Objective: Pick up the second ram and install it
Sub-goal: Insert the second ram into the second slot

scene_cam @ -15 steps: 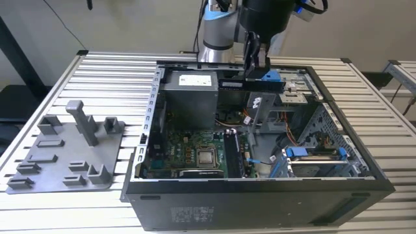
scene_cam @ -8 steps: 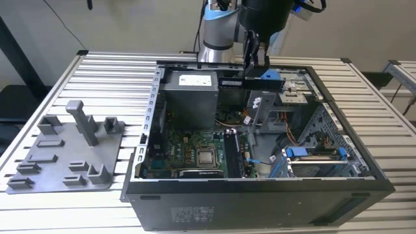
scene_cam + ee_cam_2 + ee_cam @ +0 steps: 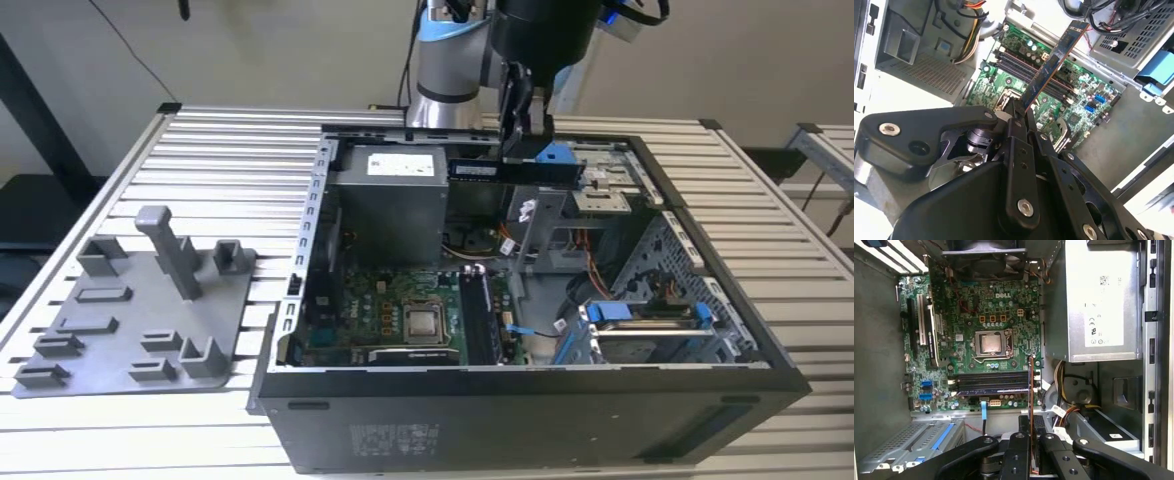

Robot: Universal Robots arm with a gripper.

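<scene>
My gripper (image 3: 525, 152) hangs above the back of the open computer case (image 3: 307, 300), shut on the second ram (image 3: 515, 171). The ram is a long, dark blue stick held level, well above the motherboard (image 3: 400, 315). In the second wrist view it juts out from between the gripper's black fingers (image 3: 1015, 131) as a narrow board (image 3: 1054, 60) over the memory slots (image 3: 1024, 70). In the first wrist view the ram is seen edge-on (image 3: 1030, 400), rising from the gripper (image 3: 1030, 442), with its far end over one end of the dark slots (image 3: 989, 382).
A grey fixture plate (image 3: 134, 310) with upright posts lies at the exterior view's left of the case. Inside the case are the power supply (image 3: 387, 200), the processor socket (image 3: 990, 343), cable bundles (image 3: 1069, 390) and a blue drive bracket (image 3: 641, 315).
</scene>
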